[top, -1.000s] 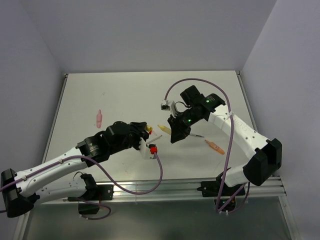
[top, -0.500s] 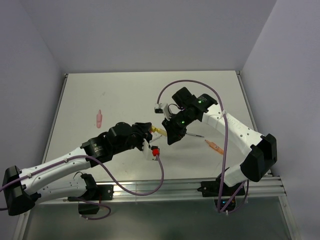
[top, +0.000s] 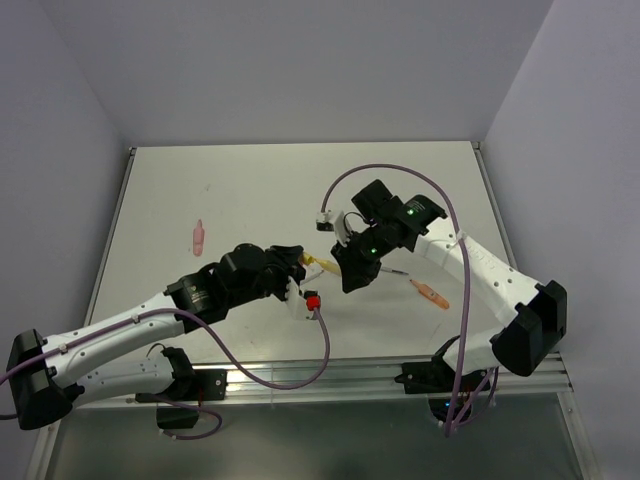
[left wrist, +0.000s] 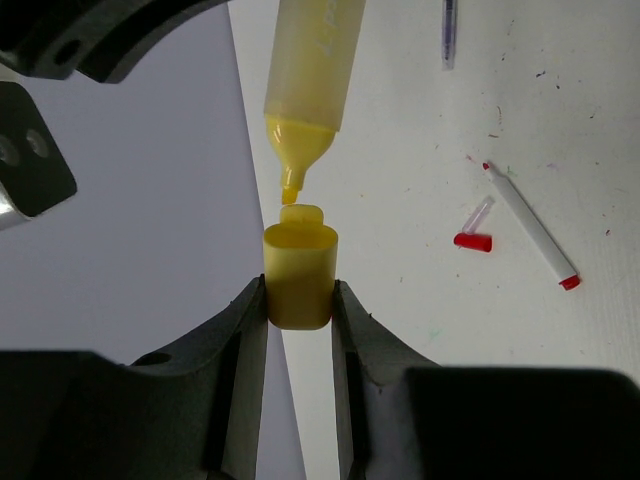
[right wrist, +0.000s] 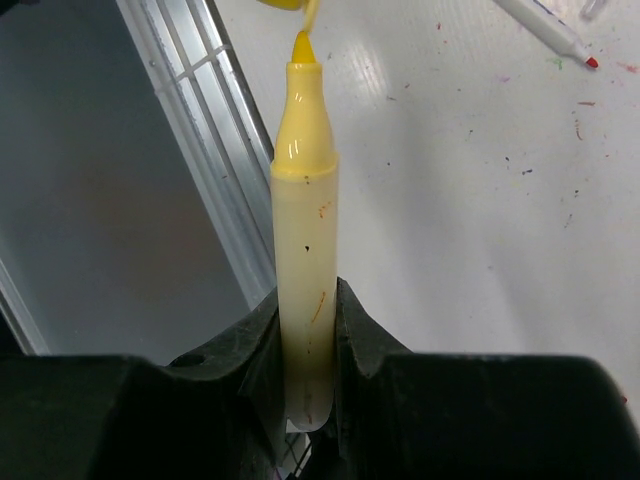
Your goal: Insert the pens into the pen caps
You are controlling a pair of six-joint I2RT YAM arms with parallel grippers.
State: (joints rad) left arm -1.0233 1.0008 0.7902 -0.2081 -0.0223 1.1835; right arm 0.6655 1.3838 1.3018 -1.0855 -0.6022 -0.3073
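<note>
Left wrist view: our left hand clamps the yellow cap; our right hand clamps the yellow pen at its rear barrel. We judge both light, rigid, slippery.

The left arm stretched from the near left corner toward the middle of the bench, and the fingers of the left gripper pinched a yellow cap. The right arm arched in from the right, with the right gripper clamped on a yellow pen. The two grippers faced each other, close together.
</note>
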